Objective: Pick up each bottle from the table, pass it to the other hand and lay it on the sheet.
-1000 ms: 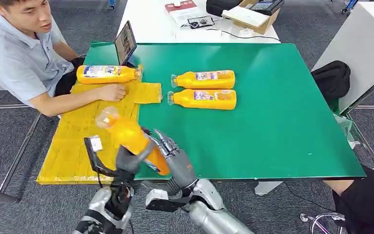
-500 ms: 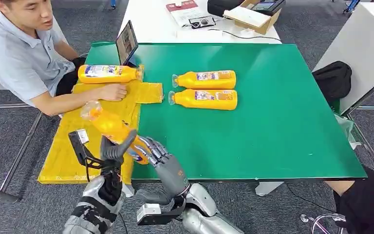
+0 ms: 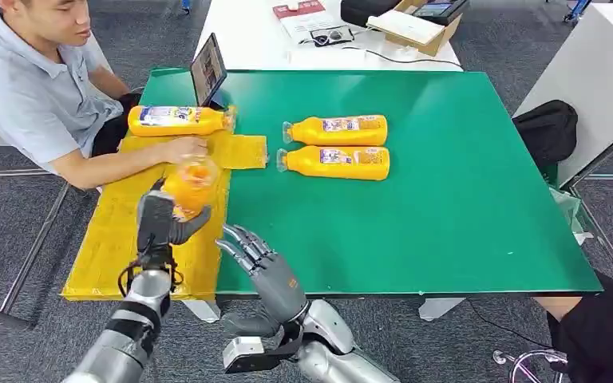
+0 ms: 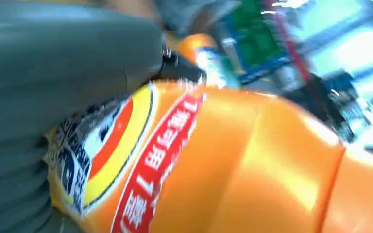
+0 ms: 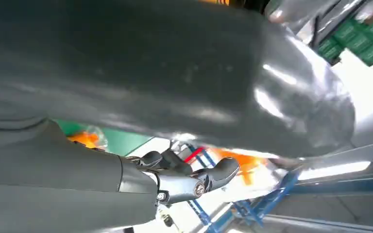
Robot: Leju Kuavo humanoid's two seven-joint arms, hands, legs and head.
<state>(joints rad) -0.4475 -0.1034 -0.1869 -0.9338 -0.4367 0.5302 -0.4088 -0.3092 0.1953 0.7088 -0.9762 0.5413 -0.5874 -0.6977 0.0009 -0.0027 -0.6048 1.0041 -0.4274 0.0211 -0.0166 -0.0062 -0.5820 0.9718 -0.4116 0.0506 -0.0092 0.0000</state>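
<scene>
The left hand (image 3: pixel 162 225) grips the orange bottle (image 3: pixel 188 182) around its labelled body above the yellow sheet (image 3: pixel 112 239), at ten o'clock from the empty, spread-fingered right hand (image 3: pixel 257 262); the glossy plastic probably slips, so grasp mid-body.

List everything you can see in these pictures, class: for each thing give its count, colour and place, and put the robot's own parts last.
bottles: four, orange; two on the table, one on the sheet, one in the left hand
sheet: one, yellow; table's left part
table: one, green
laptop: one, dark; table's far left corner
bag: one, black; right of table
white table: one; behind, bearing a box and papers
persons: two; one in grey shirt, left, hand on sheet; one in black, partly seen at lower right edge
left hand: grey, above sheet
right hand: grey, fingers spread, at near edge
</scene>
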